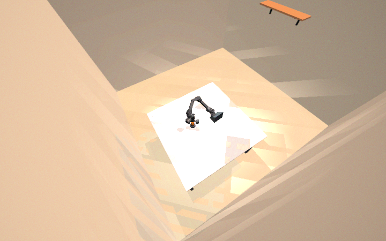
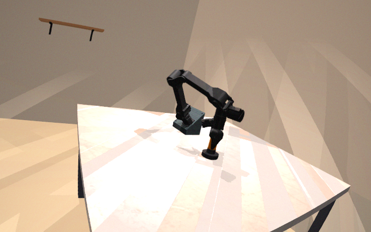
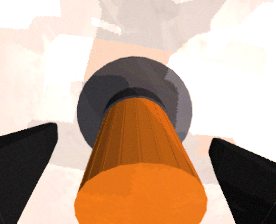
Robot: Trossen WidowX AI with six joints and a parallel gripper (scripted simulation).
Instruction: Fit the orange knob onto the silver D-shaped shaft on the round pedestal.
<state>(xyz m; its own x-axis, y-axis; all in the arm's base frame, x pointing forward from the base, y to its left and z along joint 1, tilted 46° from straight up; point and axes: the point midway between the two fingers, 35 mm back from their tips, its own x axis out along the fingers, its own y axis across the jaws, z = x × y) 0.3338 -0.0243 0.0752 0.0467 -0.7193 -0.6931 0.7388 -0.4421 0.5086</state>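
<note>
The orange knob point(image 3: 141, 192) point(image 2: 209, 144) point(image 1: 192, 123) stands upright on the dark round pedestal point(image 3: 91, 107) point(image 2: 209, 155). Its lower end meets the pedestal's raised middle, and no silver shaft shows between them. The knob's hole and the shaft are hidden. My gripper point(image 3: 136, 139) is open around the knob, with a gap between each finger and the knob's sides in the wrist view. In the exterior view the near finger covers part of the knob.
The pedestal stands on a pale table point(image 1: 200, 156) point(image 2: 140, 184). The arm's dark teal base block point(image 1: 216, 117) point(image 2: 193, 128) is on the same table, off to one side of the pedestal. An orange shelf point(image 1: 286, 10) point(image 2: 71, 25) is on the wall, away from the table.
</note>
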